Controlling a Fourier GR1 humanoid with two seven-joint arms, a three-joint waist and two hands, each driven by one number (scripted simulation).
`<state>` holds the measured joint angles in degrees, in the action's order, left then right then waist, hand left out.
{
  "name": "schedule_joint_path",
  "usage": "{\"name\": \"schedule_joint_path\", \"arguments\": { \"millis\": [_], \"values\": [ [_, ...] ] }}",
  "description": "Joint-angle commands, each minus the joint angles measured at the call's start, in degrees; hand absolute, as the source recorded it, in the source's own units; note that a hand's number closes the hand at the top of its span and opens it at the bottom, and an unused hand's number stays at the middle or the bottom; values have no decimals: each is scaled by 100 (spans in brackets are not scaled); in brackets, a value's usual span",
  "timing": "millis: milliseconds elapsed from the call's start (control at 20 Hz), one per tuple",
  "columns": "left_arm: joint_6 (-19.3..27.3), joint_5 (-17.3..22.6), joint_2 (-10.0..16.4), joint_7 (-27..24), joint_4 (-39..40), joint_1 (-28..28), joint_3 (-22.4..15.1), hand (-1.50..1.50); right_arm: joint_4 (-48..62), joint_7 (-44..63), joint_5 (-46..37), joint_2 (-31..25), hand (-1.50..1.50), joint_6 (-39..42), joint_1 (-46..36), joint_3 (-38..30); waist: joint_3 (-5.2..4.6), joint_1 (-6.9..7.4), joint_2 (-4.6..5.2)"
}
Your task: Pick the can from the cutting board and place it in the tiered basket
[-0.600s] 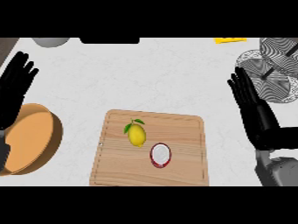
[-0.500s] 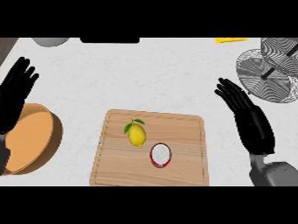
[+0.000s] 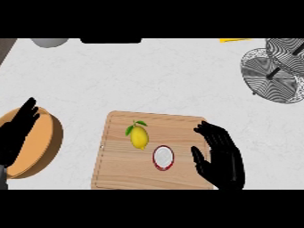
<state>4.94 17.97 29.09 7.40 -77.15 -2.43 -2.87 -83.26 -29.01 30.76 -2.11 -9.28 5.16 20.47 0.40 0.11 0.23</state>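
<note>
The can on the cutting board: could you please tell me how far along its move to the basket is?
Nothing is done yet: the red-rimmed, white-topped can stands on the wooden cutting board. The black right hand is open beside it. Grasp and transfer to the wire tiered basket remain.

Pale speckled counter (image 3: 147, 80). Bore wooden cutting board (image 3: 118, 171); round wooden bowl (image 3: 46, 138) just left of board; wire tiered basket (image 3: 276, 73) well up-right of board; grey round thing (image 3: 49, 42), black slab (image 3: 111, 40), yellow scrap (image 3: 235, 40) far beyond board, at rear edge.
</note>
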Motion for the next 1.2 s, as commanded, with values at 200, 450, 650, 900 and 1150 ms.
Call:
{"name": "schedule_joint_path", "arguments": {
  "millis": [200, 450, 650, 900, 1150],
  "values": [
    [25, -211, 10, -55, 96, 257, -126, 0, 956, 879, -2569, -1183, -150, -1996, 378, 961, -92, 118, -14],
    [-26, -196, -117, -229, 251, 342, -93, 0, 103, 3083, -3039, -2108, -150, -1570, -288, 1426, -76, 77, -20],
    [-53, -271, -118, -266, 288, 313, -105, 0, -814, 4587, -3094, -2300, -150, -769, -883, 1927, -68, 67, -29],
    [-12, -320, -167, -196, 71, 496, -46, 0, -1712, 6740, -3303, -2041, -150, -657, -1906, 1792, -51, 32, -35],
    [49, -464, -335, -227, 52, 552, 61, 0, -1833, 7361, -2917, -1838, -150, -11, -1896, 1580, -41, 9, -28]
  ]
}}
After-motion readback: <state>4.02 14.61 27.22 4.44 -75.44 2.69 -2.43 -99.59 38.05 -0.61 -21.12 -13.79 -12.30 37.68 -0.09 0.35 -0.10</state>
